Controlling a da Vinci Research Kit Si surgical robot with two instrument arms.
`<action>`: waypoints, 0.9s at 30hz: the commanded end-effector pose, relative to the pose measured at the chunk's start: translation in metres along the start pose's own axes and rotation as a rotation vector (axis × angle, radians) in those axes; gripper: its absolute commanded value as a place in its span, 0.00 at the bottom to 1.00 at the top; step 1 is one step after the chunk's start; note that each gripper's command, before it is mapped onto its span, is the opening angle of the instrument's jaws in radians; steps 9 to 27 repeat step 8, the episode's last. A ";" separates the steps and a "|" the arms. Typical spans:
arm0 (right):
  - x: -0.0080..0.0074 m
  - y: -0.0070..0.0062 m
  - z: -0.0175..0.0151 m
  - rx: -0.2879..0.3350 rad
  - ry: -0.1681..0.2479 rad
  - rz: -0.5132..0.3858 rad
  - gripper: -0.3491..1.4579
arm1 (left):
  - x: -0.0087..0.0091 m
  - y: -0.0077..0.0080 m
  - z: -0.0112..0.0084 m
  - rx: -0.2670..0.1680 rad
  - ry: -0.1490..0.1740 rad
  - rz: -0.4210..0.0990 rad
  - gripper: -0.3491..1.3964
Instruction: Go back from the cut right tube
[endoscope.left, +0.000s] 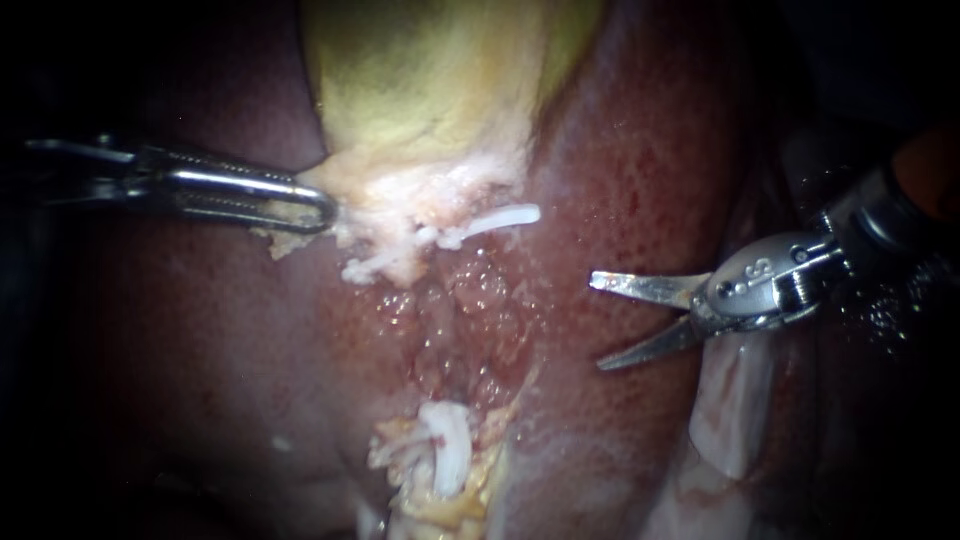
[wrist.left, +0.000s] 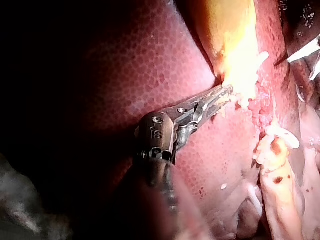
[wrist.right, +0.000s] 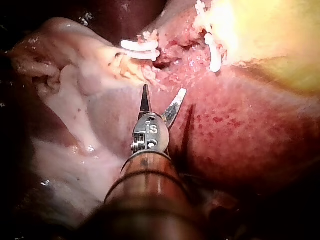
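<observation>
So, endoscope view: the left instrument (endoscope.left: 322, 212) comes in from 9 o'clock, and its jaws are clenched on the pale lower edge of the gallbladder (endoscope.left: 430, 90), which fills 12 o'clock. The right instrument (endoscope.left: 597, 322) sits at 3 o'clock over the liver (endoscope.left: 640, 170). Its two blades are splayed apart with nothing between them, tips aimed at the centre. The cut tube is in two pieces. The upper stump (endoscope.left: 400, 255) is around 11 o'clock of centre, just beside the left jaws, and carries the upper clips (endoscope.left: 505, 215). The lower stump (endoscope.left: 430, 495) is at 6 o'clock with the lower clips (endoscope.left: 450, 445) on it (raw red bed between the two). Can't tell from this if it's the right tube. The right wrist view shows the blades near both stumps but touching neither
</observation>
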 end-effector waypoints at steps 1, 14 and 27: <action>0.0000 0.0000 0.0000 -0.001 0.000 0.001 0.99 | 0.0000 0.0000 0.0000 -0.001 -0.002 -0.001 0.00; 0.0000 0.0000 0.0000 0.002 0.001 0.001 0.99 | 0.0001 0.0001 0.0000 -0.005 -0.003 -0.001 0.00; 0.0000 0.0000 0.0000 0.002 0.001 0.001 0.99 | 0.0001 0.0001 0.0000 -0.005 -0.003 -0.001 0.00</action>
